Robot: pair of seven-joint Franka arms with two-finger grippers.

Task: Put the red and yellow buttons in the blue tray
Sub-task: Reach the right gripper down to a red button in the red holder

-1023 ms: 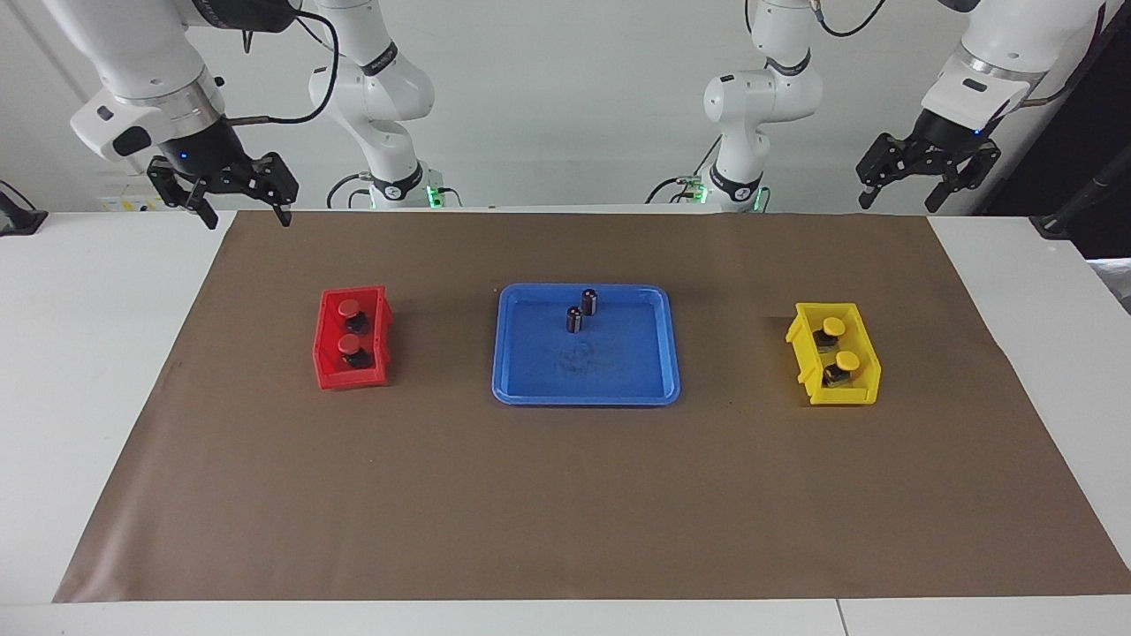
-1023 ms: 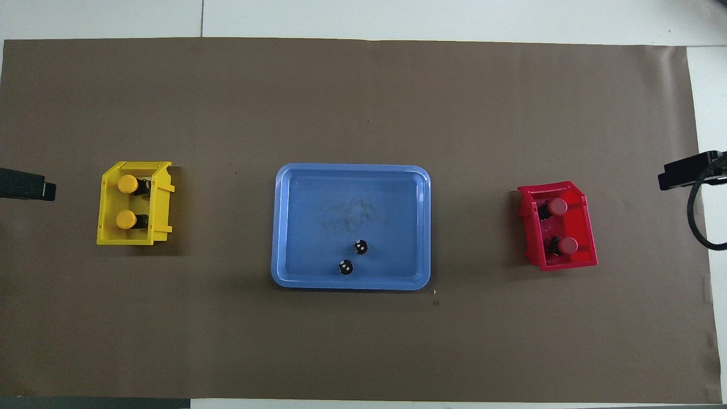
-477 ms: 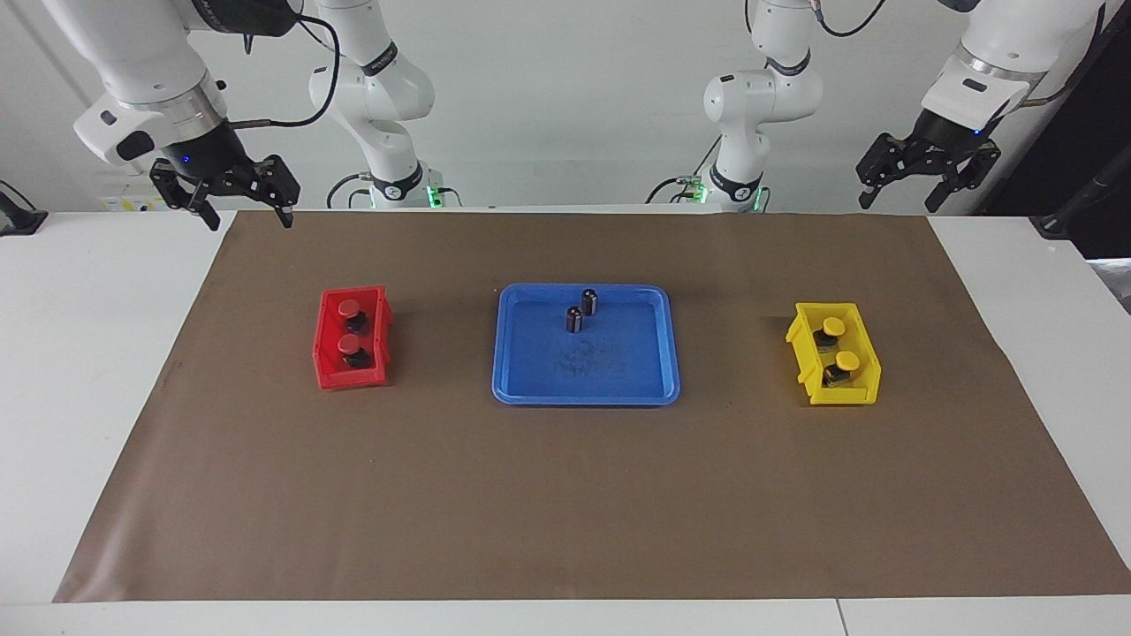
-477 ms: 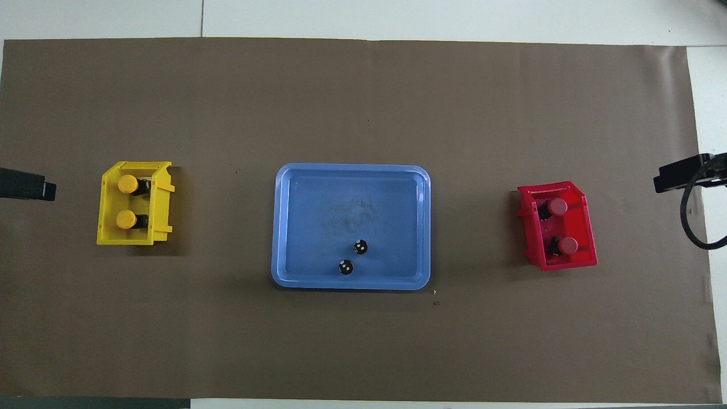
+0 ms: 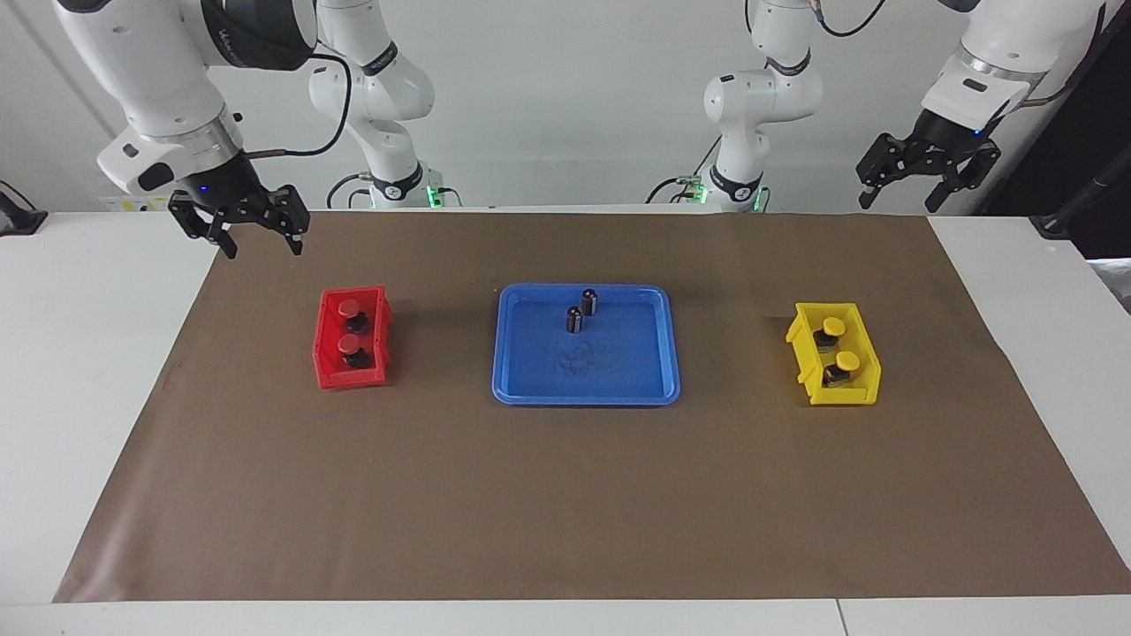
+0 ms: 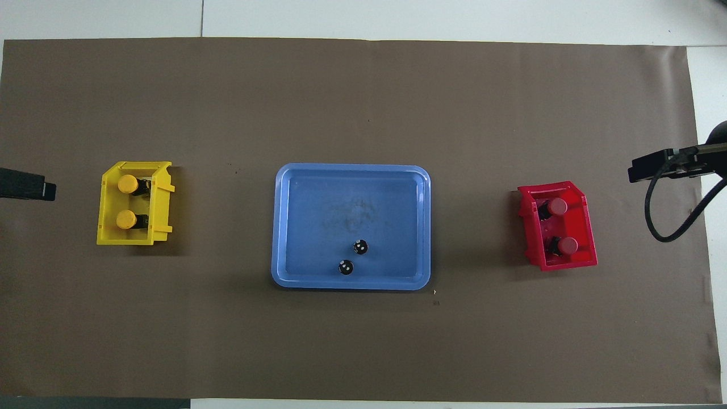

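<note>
Right end effector (image 5: 261,237), fingers spread, should drop squarely over a round red-capped push button (image 5: 351,308) in the deep red plastic bin (image 5: 331,375); left end effector (image 5: 928,184), also spread, waits.

A blue tray (image 5: 587,389) sits on a brown paper mat (image 5: 565,495) laid over a white table (image 5: 79,353), holding two dark cylinders (image 5: 581,310) — black on top with small white dots in the overhead view. Toward the right arm's end, a red bin (image 5: 329,375) carries two red-capped buttons (image 5: 352,326) on black bodies; toward the left arm's end, a yellow bin (image 5: 861,389) carries two yellow-capped buttons (image 5: 839,346) — also black-bodied. Both arms are white, with a black right gripper (image 5: 261,248) and a black left gripper (image 5: 905,202).
</note>
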